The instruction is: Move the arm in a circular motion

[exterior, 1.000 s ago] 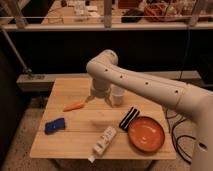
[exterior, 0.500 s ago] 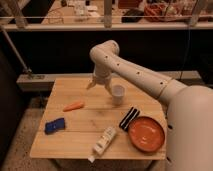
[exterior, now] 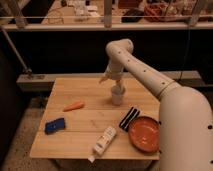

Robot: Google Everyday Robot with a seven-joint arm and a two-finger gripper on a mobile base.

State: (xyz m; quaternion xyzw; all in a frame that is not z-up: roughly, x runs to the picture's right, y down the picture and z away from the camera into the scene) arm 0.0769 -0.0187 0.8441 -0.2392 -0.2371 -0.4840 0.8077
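The arm [exterior: 150, 80] is thick, cream-white and jointed, with small dark dots along it. It rises from the lower right to a rounded elbow [exterior: 120, 49] above the far side of the wooden table [exterior: 85, 92], then bends down. Its small gripper [exterior: 110, 78] hangs over the table's far middle, just above and slightly left of a white cup [exterior: 117, 95]. It holds nothing that I can see.
On the table lie an orange carrot [exterior: 74, 106], a blue object [exterior: 54, 125], a white bottle [exterior: 104, 141], a black striped object [exterior: 130, 118] and an orange bowl [exterior: 145, 133]. A dark railing and shelf stand behind the table.
The elbow has swung up and to the right. The gripper has moved from over the table's middle towards the far side, then shifted right, ending above the cup. The objects have not moved.
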